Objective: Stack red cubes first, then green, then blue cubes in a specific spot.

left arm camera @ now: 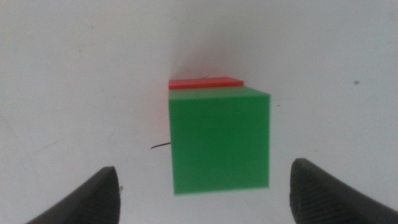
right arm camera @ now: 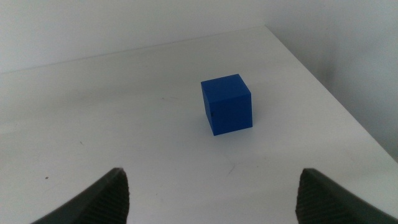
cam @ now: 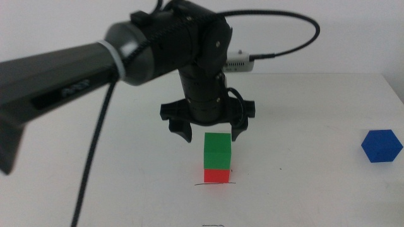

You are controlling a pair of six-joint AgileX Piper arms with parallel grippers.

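The left pincer (cam: 211,133) hangs wide open and empty just above the green cube (cam: 218,151), which sits on the red cube (cam: 216,174). The blue cube (right arm camera: 227,104) lies ahead of the open, empty right pincer (right arm camera: 211,193); it looks light and rigid, best gripped on opposite flat faces.

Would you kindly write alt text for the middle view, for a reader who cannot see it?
A small matte green cube sits stacked on a small matte red cube at a thin black pen stroke on the white table. The left claw hangs open just above the stack, and a small matte blue cube stands alone near the right edge.
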